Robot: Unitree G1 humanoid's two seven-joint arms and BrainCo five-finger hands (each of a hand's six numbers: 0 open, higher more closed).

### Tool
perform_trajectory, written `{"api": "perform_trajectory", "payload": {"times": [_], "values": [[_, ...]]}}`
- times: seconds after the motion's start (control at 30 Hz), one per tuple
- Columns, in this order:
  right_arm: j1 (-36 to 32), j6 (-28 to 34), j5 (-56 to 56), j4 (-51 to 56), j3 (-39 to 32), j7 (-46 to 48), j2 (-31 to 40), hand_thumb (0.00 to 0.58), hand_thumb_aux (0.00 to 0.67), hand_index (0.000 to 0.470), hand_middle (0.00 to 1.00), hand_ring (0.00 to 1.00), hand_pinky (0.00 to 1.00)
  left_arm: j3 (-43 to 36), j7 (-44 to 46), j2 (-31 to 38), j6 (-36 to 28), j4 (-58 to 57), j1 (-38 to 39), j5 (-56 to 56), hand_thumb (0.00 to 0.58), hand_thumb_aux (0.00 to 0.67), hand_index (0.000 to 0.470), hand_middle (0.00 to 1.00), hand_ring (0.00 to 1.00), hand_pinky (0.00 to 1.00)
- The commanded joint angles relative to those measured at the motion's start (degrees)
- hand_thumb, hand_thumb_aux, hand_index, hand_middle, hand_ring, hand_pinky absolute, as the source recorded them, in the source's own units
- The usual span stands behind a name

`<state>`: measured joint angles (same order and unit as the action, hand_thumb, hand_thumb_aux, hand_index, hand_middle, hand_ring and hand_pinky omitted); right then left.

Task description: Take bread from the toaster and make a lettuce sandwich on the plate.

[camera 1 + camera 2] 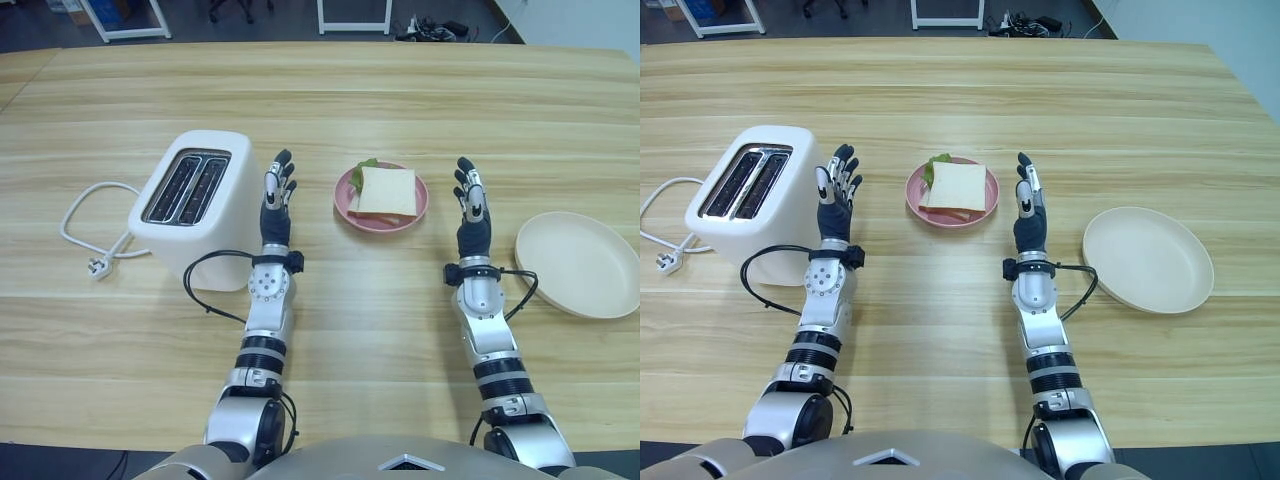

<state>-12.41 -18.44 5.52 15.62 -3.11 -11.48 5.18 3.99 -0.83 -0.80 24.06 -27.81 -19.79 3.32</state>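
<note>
Sandwich (386, 190) on plate (423, 198) (lettuce (366, 166) showing); left hand (277, 196), right hand (471, 206) open.

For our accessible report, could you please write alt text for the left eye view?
A sandwich with lettuce peeking out sits on a pink plate, between the robot's open left hand and right hand. A white toaster stands beside the left hand; a cream plate lies beside the right.

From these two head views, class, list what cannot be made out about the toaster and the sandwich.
Toaster slots: dark inside in both views, so any bread left in them cannot be told.
Sandwich filling: the top slice covers it in both views; only a lettuce edge at the back and a pinkish ham edge at the front peek out on the pink plate.
</note>
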Motion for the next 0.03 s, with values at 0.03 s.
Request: {"api": "perform_trajectory", "payload": {"times": [0.03], "values": [[0.08, 0.45, 0.04, -0.45, 1.01, 0.9, -0.33, 0.0, 0.0, 0.0, 0.0, 0.0, 0.0, -0.55, 0.57, -0.11, -1.33, 2.46, 1.55, -0.26, 0.0, 0.0, 0.0, 0.0, 0.0, 0.0]]}}
